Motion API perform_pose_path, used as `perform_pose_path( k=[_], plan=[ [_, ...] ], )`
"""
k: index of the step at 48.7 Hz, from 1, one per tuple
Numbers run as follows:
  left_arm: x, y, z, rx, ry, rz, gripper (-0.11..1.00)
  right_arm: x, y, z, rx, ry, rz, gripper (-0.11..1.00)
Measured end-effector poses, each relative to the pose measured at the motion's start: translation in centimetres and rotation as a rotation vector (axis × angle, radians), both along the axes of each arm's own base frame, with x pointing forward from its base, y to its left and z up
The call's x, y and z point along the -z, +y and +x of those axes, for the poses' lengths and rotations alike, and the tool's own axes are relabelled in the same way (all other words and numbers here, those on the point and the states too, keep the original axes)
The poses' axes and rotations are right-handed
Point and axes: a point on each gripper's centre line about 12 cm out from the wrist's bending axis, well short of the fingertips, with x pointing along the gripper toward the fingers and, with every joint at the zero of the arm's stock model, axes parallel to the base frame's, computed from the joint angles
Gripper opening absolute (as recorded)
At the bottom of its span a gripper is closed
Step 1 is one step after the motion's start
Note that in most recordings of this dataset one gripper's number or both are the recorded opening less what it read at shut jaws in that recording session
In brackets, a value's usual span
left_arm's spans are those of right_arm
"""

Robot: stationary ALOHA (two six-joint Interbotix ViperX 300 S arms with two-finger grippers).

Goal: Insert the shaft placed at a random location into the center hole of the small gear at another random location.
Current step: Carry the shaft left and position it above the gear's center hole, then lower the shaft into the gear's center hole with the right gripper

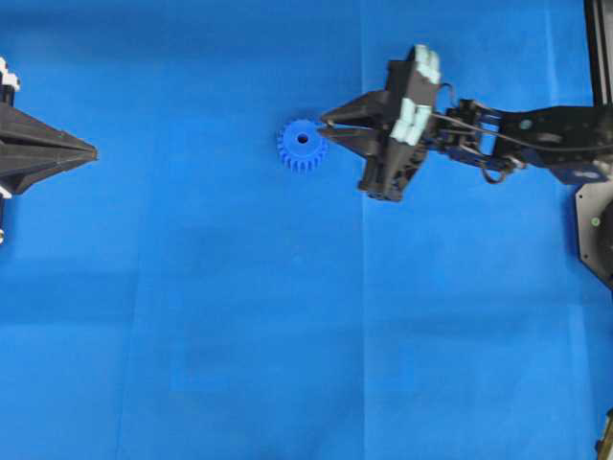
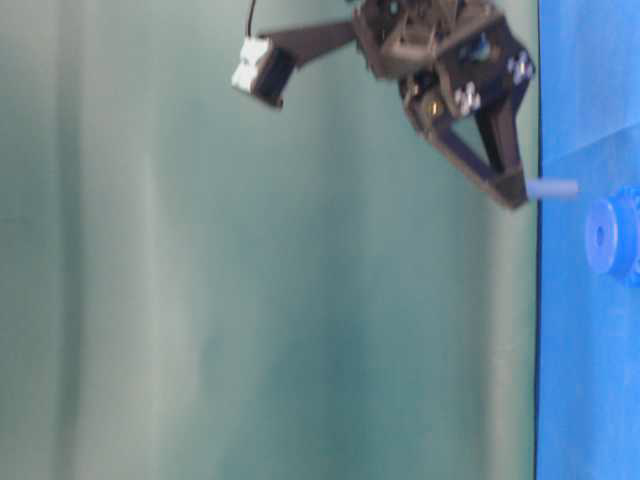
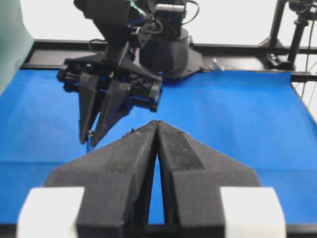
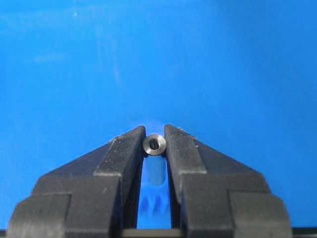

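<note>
Where the right wrist view looks out between its own jaws, you see the right gripper (image 4: 154, 145) clamped on the shaft (image 4: 154, 144), a short blue pin presented end-on with a small dark recess in its face. Treat the shaft as light, rigid and smooth: judged from its blue plastic look, it will not bend, but it may slide or swivel between the pads if it is pushed off-axis. You hold it near one end, which leaves the free length clear for insertion; any side load at the tip will probably tilt it in the grip.

Below the jaws in the same view, a few blue teeth of the small gear (image 4: 151, 206) show, so the gear lies near and underneath. In the overhead view the gripper's tips sit just beside the gear's right rim, and the center hole (image 1: 303, 138) is open and unobstructed. The table-level view, which is turned on its side, shows the shaft projecting from the fingertips toward the blue counter (image 1: 192, 316), apart from the gear and not yet over the hole.

Judge the gear as light, stiff plastic lying loose on the cloth-covered counter: nothing in these views restrains it, so a misaligned push is likely to shove it aside rather than seat the pin. Align the shaft squarely over the hole before pressing.

Farther off, at the overhead view's left edge, the left gripper (image 1: 88, 150) rests with its jaws together, holding nothing, well apart from the gear.
</note>
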Motion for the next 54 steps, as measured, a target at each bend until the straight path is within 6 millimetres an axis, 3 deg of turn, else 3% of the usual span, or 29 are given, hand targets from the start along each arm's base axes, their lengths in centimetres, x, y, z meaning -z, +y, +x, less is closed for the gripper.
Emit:
perform_pose_path(
  k=[12,28,46,54],
  plan=[
    [0.0,0.0,0.0,0.000,0.002,0.000,0.00,-0.4,-0.2,1.8,-0.008,-0.016,-0.006,0.03],
    [0.0,0.0,0.0,0.000,0.000,0.000,0.00,-0.4,-0.1,2.0,-0.011,-0.018,-0.007,0.03],
    [0.0,0.0,0.0,0.000,0.002,0.000,0.00,2.6,-0.4,2.3,-0.003,0.030,-0.002,0.03],
    [0.0,0.0,0.0,0.000,0.000,0.000,0.00,2.7,-0.4,2.3,-0.001,0.031,0.002,0.03]
  ],
)
